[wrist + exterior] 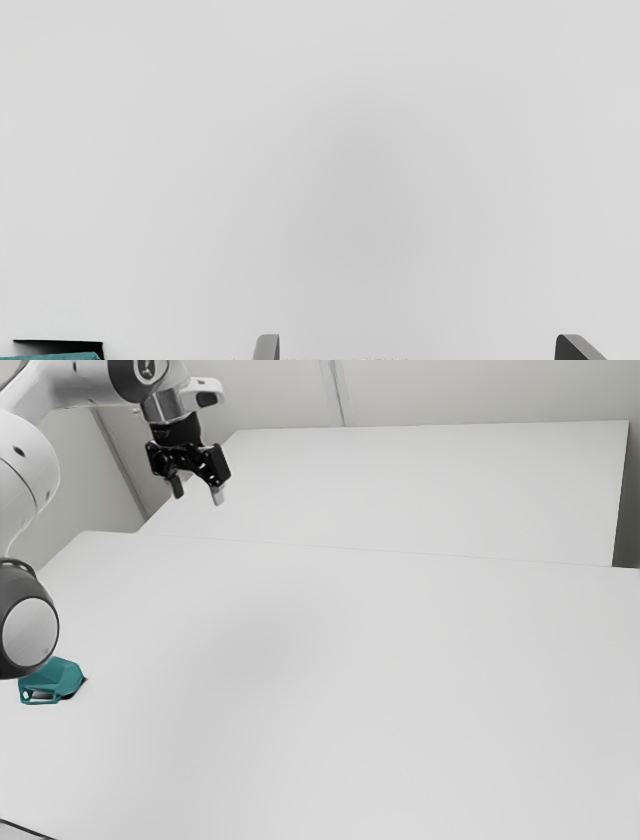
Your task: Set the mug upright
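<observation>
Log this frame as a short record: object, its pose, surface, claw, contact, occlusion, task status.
object: teal mug
pose: appears tipped onto its side
surface: white table, mug near the exterior view's left edge
claw: open, raised above the table, off to one side of the mug
contact: none between claw and mug
occlusion: arm slightly overlaps the mug in the exterior view
task status: mug apparently not yet upright
</observation>
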`<state>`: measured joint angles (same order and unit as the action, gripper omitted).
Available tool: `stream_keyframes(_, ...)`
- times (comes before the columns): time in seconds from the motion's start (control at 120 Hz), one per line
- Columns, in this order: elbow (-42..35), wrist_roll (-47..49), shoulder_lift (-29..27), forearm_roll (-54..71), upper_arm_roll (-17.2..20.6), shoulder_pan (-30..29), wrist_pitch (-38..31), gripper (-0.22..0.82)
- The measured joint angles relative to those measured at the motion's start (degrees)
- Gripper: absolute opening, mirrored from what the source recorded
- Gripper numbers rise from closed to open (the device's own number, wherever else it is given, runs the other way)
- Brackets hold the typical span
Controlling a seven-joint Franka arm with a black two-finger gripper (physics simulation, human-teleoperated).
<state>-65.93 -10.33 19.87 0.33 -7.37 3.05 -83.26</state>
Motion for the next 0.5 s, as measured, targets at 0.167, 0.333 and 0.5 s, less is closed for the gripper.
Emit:
stream_keyframes(0.167, -2.3, 1.1, -1.8, 0.5, -0.5, 0.3, 0.2, 0.60)
stream_keyframes(0.333, -9.1, 1.9, -5.4, 2.6, -0.4, 0.4, -0.9, 0.60)
stream_keyframes(0.5, -27.9, 2.2, -17.0, 3.3, -3.0, -0.7, -6.3, 0.60)
